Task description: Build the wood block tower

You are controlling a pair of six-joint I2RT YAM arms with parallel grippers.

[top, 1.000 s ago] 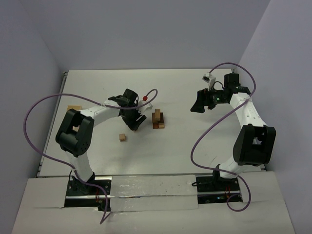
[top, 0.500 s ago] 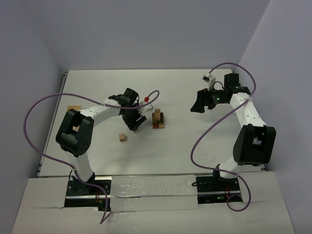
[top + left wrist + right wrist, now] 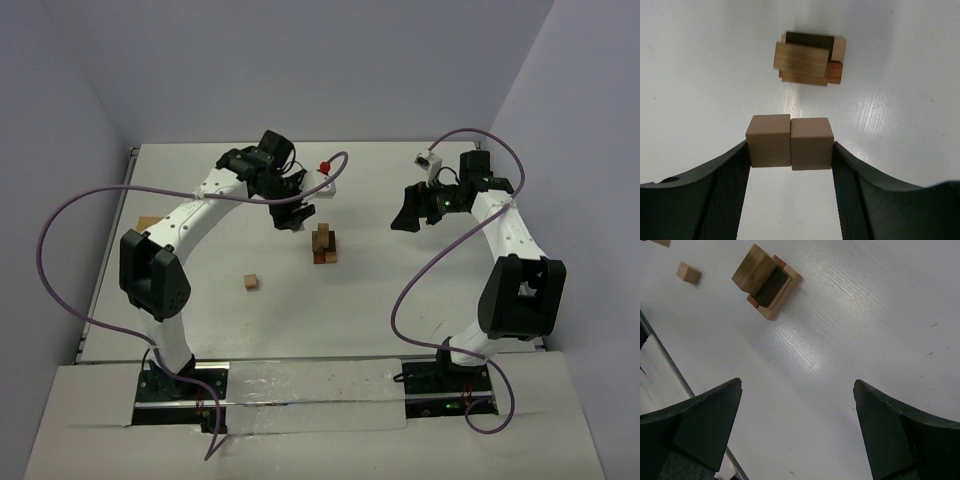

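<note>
The tower (image 3: 324,245) is a short stack of reddish-brown, dark and tan wood blocks on the white table. It also shows in the left wrist view (image 3: 807,59) and the right wrist view (image 3: 767,282). My left gripper (image 3: 291,216) (image 3: 790,150) is shut on two tan wood blocks (image 3: 790,141) held side by side between its jaws. It holds them above the table just left of and behind the tower. My right gripper (image 3: 405,218) (image 3: 797,390) is open and empty, off to the tower's right.
One loose tan block (image 3: 251,282) (image 3: 688,273) lies in front of and left of the tower. Another pale wooden piece (image 3: 150,222) lies near the table's left edge. Purple cables loop over both arms.
My left gripper has risen from the table and moved back and right toward the tower with the two tan blocks in it. The right arm has not moved.
</note>
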